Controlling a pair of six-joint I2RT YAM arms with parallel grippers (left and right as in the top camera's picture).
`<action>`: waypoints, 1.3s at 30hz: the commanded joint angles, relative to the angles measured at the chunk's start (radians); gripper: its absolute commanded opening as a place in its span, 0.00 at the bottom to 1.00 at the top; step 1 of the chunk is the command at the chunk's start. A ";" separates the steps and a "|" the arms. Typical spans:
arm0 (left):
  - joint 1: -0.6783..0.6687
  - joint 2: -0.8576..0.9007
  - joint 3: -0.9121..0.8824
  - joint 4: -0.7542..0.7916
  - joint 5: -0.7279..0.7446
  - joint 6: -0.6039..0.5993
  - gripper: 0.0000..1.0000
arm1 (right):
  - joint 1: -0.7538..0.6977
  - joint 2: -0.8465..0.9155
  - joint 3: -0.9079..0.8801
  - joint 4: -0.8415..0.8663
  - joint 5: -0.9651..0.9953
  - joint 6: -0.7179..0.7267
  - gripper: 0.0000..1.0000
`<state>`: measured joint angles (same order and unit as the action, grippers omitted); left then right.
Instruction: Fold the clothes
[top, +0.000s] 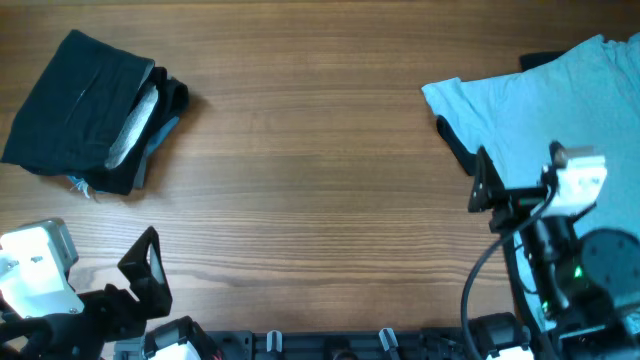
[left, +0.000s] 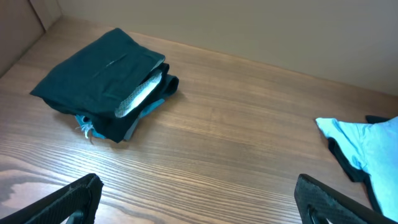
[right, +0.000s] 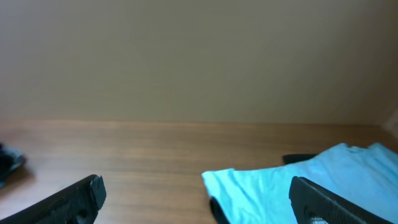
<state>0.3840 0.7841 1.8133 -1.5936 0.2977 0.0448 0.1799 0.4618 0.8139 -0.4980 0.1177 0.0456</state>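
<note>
Fingers (left: 69, 200) of the left gripper (left: 198, 196) stand wide apart with nothing between them, over the wooden table (left: 242, 118); ahead to the left lies a folded stack of clothes (left: 102, 78), black cloth on top, pale and blue layers showing at its edge. From the right wrist, the right gripper (right: 198, 196) is likewise spread wide and empty, and the light blue T-shirt (right: 311, 180) lies flat just ahead. Overhead, stack and T-shirt sit well apart at opposite far corners, with a black garment (top: 455, 142) peeking from under the T-shirt.
</note>
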 joint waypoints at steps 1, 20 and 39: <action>-0.007 -0.005 -0.002 0.002 -0.008 0.015 1.00 | -0.031 -0.166 -0.188 0.041 0.032 0.014 1.00; -0.007 -0.005 -0.002 0.002 -0.008 0.015 1.00 | -0.121 -0.459 -0.757 0.383 -0.119 0.172 1.00; -0.007 -0.005 -0.002 0.002 -0.008 0.015 1.00 | -0.146 -0.459 -0.809 0.506 -0.229 -0.274 1.00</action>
<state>0.3840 0.7841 1.8126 -1.5936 0.2955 0.0448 0.0383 0.0135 0.0254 0.0113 -0.0792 -0.2195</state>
